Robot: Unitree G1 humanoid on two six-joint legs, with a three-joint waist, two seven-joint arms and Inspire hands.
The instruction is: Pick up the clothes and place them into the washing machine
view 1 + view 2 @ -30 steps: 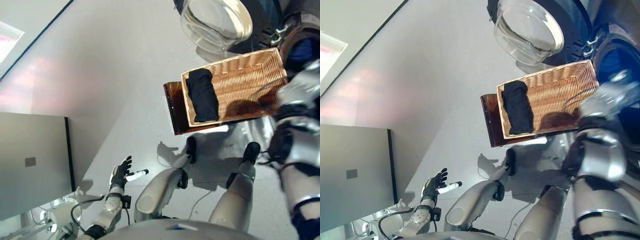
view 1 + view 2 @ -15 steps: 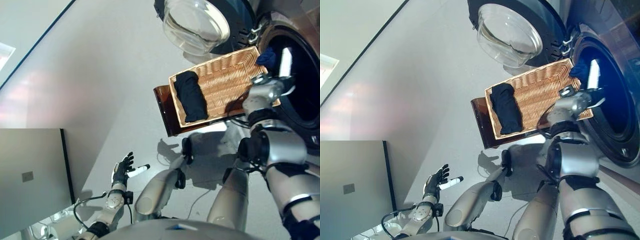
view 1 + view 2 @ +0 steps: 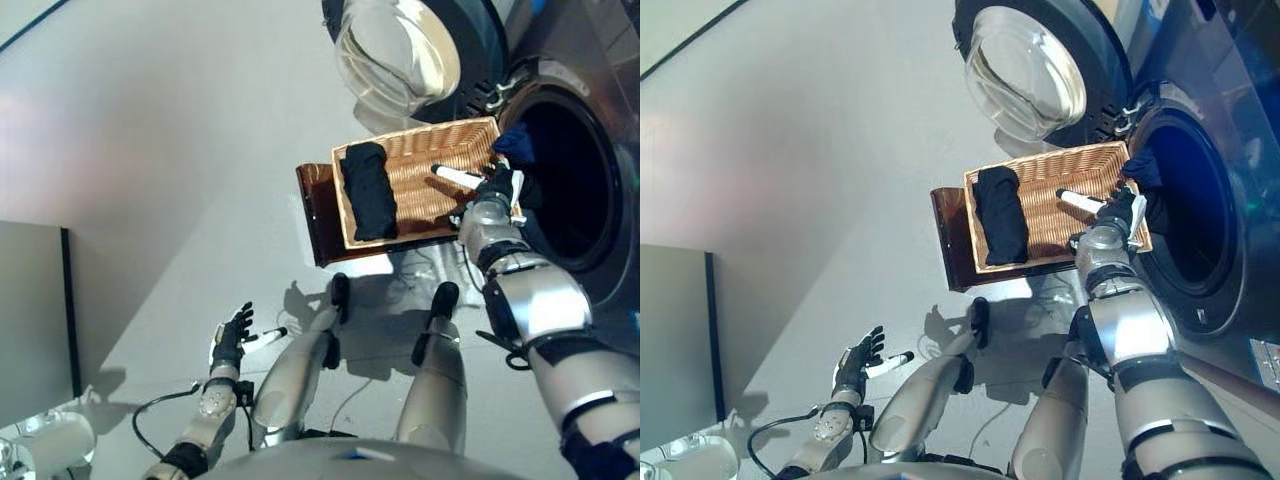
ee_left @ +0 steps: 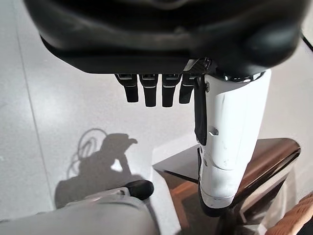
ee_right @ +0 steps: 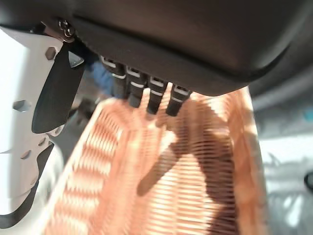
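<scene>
Right robot hand point(image 3: 495, 187) hangs over the drum-side end of the wicker basket point(image 3: 415, 190), fingers straight, holding nothing. Left robot hand point(image 3: 231, 338) idles low, open, empty. A dark folded garment point(image 3: 368, 203) lies at the basket's far end; blue cloth point(image 3: 512, 143) sits at the washing machine point(image 3: 575, 190) mouth. Judged soft, light, limp: pinch a bunched fold mid-garment.

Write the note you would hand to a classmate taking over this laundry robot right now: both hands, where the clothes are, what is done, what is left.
Right robot hand: open, empty, over the wicker basket at its end by the washing machine.
Left robot hand: open, idle, low over the floor.
Clothes: one dark folded garment lies in the basket's far end; a blue garment sits at the rim of the drum opening.
Done: door is open.
Left: pick up the dark garment and put it in the drum.
</scene>
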